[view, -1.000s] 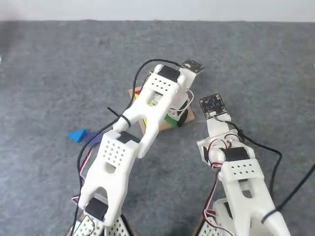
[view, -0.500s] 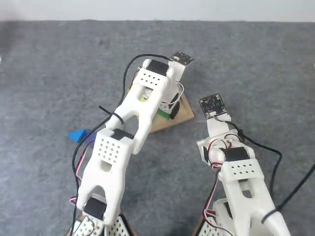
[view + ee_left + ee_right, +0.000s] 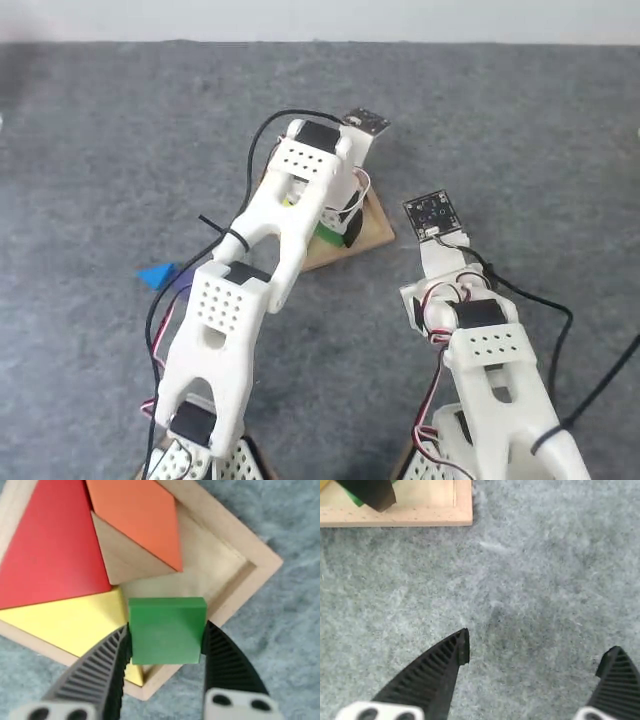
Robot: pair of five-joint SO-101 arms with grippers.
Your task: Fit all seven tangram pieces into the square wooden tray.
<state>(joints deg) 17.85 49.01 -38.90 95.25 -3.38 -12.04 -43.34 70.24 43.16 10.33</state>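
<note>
Left end effector (image 3: 166,628) grasps the green square (image 3: 167,635). Released here, it may catch the yellow triangle (image 3: 75,622) just beneath and sit tilted in the tray (image 3: 240,580).

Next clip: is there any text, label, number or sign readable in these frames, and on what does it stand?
No readable text anywhere.
The red triangle, orange parallelogram, yellow triangle, green square and wooden tray are plain.
The circuit board on the right arm's wrist: any marks are too small to read.
</note>
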